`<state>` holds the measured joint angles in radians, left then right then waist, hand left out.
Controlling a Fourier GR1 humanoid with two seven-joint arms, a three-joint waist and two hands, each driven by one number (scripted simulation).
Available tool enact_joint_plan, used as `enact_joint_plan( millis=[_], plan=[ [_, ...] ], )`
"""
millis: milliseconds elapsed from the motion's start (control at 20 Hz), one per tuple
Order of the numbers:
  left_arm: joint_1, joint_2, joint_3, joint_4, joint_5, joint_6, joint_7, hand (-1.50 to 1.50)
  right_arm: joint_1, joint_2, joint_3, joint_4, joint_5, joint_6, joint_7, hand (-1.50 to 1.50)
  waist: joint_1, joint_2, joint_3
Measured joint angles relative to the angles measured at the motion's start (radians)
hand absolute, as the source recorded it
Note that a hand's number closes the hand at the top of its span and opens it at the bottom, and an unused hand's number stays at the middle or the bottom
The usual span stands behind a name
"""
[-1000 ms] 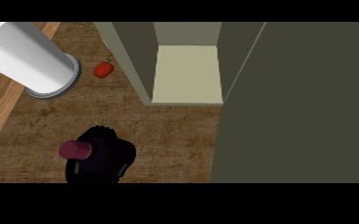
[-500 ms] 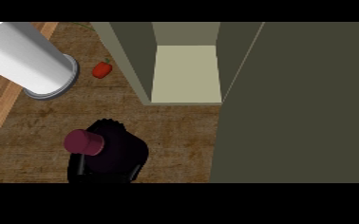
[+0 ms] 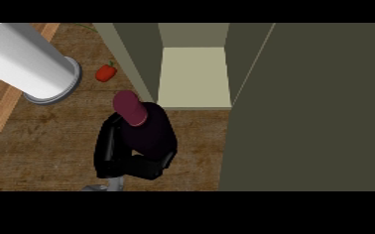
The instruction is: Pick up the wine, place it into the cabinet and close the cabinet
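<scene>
Just short of the front lip of the open cabinet [image 3: 194, 79], over the wooden counter [image 3: 51, 139]: grips the wine bottle [image 3: 147, 129] with the left hand [image 3: 117, 153], fingers curled round its dark body, maroon cap exposed. Appears to carry it roughly upright to clear that lip, with the cabinet door [image 3: 307, 109] swung wide at right. Shows no right hand.
</scene>
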<state>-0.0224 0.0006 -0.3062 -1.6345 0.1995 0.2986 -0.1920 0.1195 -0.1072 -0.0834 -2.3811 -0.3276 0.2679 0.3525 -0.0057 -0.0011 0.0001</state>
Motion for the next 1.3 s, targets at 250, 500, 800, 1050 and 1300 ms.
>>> enact_joint_plan(
  millis=[250, 500, 800, 1050, 1300],
  plan=[
    [-0.129, 0.000, -0.051, 0.098, 0.023, 0.104, 0.008, 1.50, 0.011, -0.013, -0.047, 0.010, -0.022, 0.029, -0.014, -1.50, -0.005, 0.001, 0.000],
    [-0.250, 0.000, -0.068, 0.194, 0.003, 0.203, 0.026, 1.50, 0.009, -0.008, -0.062, 0.021, -0.030, 0.048, -0.037, -1.50, -0.005, 0.001, 0.000],
    [-0.344, 0.000, -0.107, 0.348, 0.024, 0.288, -0.030, 1.50, -0.020, -0.007, -0.055, 0.020, -0.032, 0.037, -0.014, -1.50, -0.005, 0.002, 0.000],
    [-0.406, 0.000, -0.113, 0.469, 0.060, 0.317, -0.078, 1.50, 0.008, -0.014, -0.087, 0.016, -0.039, 0.062, -0.024, -1.50, -0.008, 0.002, 0.000],
    [-0.464, 0.000, -0.130, 0.609, 0.153, 0.332, -0.184, 1.50, -0.040, -0.034, -0.118, 0.029, -0.063, 0.053, 0.000, -1.50, -0.010, 0.003, -0.001]
  ],
)
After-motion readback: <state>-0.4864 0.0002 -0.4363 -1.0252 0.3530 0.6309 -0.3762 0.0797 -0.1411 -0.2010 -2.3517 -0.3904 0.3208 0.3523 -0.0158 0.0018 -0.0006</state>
